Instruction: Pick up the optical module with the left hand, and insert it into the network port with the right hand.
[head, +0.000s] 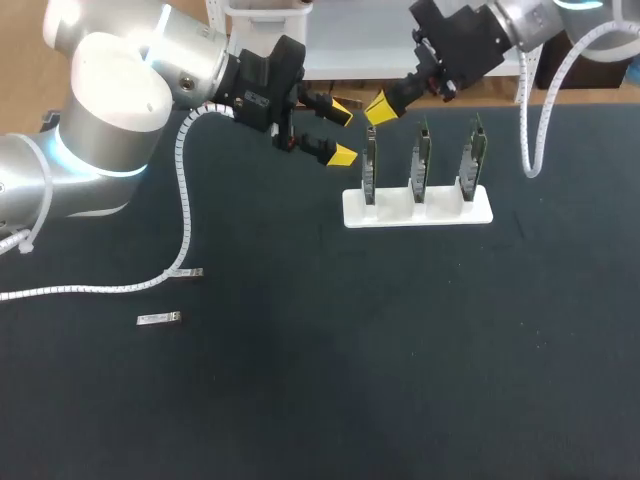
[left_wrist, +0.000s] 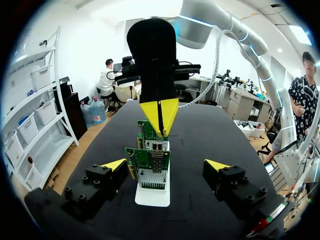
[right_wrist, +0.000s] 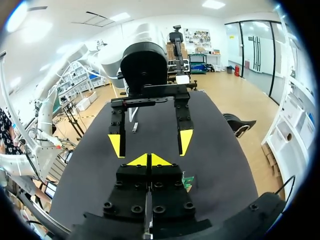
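Observation:
Two small silver optical modules lie on the dark table at the left, one (head: 158, 318) near the front and one (head: 189, 272) by a cable bend. Neither gripper touches them. Three green network cards stand upright in a white stand (head: 418, 207). My left gripper (head: 340, 133) hangs open just left of the nearest card (head: 370, 168), with nothing between its fingers. In the left wrist view that card's metal port (left_wrist: 156, 148) lies ahead of the open left gripper (left_wrist: 165, 165). My right gripper (head: 380, 108) is shut directly above this card, its yellow tips (left_wrist: 159, 114) pressed together.
A white ribbed cable (head: 185, 200) trails from my left arm across the table's left side. Another cable (head: 535, 120) loops down from my right arm near the stand's right end. One module (right_wrist: 135, 127) shows on the table beyond the left gripper (right_wrist: 150, 144).

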